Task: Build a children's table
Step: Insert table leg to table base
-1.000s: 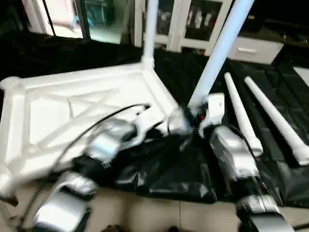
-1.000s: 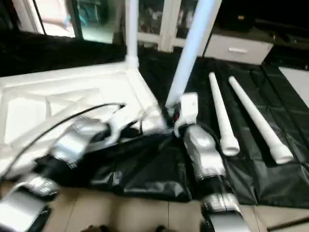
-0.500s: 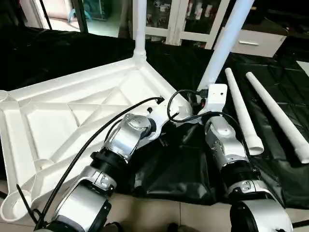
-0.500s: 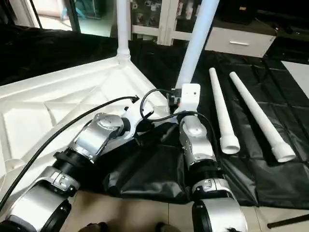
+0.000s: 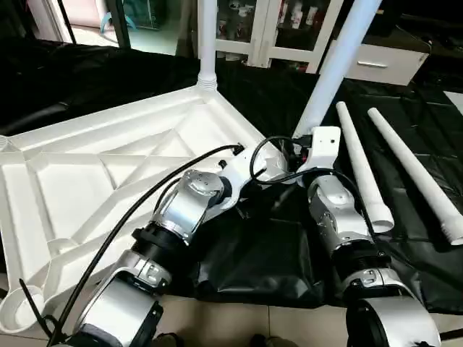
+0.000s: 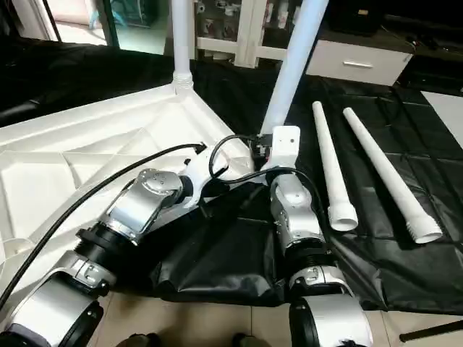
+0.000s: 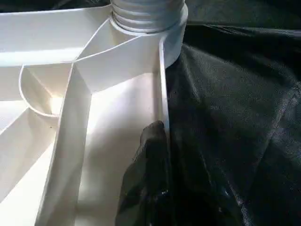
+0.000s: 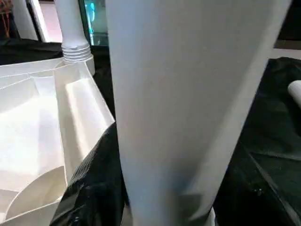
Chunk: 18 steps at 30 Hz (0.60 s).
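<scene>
The children's table top (image 5: 108, 166) lies upside down on the black sheet, its X-ribs facing up. One white leg (image 5: 207, 43) stands upright in the far corner socket (image 7: 148, 14). A second leg (image 5: 336, 58) leans at the near right corner, with my right gripper (image 5: 307, 141) closed around its lower part; this leg (image 8: 178, 94) looms close in the right wrist view. My left gripper (image 5: 264, 163) is shut on the top's rim beside that corner, one black finger (image 7: 150, 155) lying against the rim's inner wall. Two more legs (image 5: 362, 170) (image 5: 412, 170) lie side by side on the sheet to the right.
The black sheet (image 5: 253, 253) is bunched up between my forearms near the work table's front edge, with tiled floor (image 5: 217, 325) below. White cabinets with glass doors (image 5: 289, 29) and a drawer unit (image 5: 376, 65) stand behind. A black cable (image 5: 123, 217) runs along my left arm.
The head view has swung and steadied, shifting the whole picture. Both grippers keep their holds, and the leaning leg stays where it was.
</scene>
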Motion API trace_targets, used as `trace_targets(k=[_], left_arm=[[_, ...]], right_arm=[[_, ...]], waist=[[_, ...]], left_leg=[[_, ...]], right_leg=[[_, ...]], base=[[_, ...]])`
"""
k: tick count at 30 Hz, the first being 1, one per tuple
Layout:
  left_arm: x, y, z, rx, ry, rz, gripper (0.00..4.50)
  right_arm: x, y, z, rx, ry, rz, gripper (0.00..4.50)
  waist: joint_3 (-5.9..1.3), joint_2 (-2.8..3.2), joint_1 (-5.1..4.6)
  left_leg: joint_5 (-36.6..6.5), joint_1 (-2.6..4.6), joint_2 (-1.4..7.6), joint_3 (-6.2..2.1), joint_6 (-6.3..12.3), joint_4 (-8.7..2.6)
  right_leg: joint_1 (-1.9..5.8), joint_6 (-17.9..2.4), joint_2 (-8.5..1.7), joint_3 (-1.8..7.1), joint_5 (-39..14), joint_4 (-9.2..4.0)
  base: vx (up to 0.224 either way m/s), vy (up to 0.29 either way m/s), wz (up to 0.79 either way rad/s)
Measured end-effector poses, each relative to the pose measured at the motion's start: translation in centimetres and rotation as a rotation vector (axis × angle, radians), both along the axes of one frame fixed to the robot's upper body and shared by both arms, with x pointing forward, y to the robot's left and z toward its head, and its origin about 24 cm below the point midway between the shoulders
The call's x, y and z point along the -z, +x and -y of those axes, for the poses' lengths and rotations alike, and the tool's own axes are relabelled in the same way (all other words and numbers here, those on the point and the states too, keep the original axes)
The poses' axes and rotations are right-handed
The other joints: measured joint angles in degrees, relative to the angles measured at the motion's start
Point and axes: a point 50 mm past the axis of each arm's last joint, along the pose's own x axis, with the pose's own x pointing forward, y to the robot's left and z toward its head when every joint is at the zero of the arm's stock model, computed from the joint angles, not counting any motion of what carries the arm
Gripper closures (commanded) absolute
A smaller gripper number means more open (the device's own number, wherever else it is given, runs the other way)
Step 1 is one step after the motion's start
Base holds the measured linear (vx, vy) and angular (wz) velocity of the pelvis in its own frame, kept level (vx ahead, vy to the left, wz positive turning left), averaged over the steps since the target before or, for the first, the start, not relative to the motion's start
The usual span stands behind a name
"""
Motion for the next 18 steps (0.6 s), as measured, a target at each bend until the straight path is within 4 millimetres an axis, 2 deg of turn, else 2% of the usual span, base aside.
trace_targets(k=[1, 8, 12, 18], left_arm=[[0.0, 0.0, 0.0, 0.002, -0.001, -0.001, 4.5], [-0.1, -0.1, -0.3, 0.007, -0.001, -0.002, 4.5], [0.0, -0.1, -0.4, 0.006, 0.001, -0.003, 4.5], [0.0, -0.1, -0.6, 0.017, -0.003, -0.011, 4.5]], right_arm=[[0.0, 0.0, 0.0, -0.007, 0.0, 0.002, 2.07], [0.8, -0.4, 0.3, -0.05, 0.002, -0.018, 1.53], [1.0, -0.6, 0.5, -0.072, 0.005, -0.018, 1.26], [1.5, -1.7, 1.5, -0.152, 0.033, -0.034, 1.26]], waist=[[0.0, 0.0, 0.01], [0.01, 0.0, 0.16], [0.01, 0.0, 0.18], [0.01, 0.0, 0.33]], left_leg=[[0.0, -0.01, 0.01, 0.0, 0.0, 0.04], [0.0, -0.22, 0.1, 0.0, 0.02, 0.57], [0.0, -0.39, 0.17, -0.02, 0.02, 0.89], [0.0, -0.46, 0.17, -0.03, 0.04, 0.98]], right_leg=[[-0.01, 0.0, 0.0, 0.0, 0.0, 0.04], [-0.25, 0.0, 0.0, 0.0, 0.0, 0.57], [-0.38, 0.0, 0.0, -0.01, 0.0, 0.83], [-0.39, 0.0, -0.01, 0.0, 0.0, 0.86]], base=[[0.0, 0.0, 0.0], [0.0, 0.0, 0.0], [0.0, 0.0, 0.0], [0.0, 0.0, 0.0]])
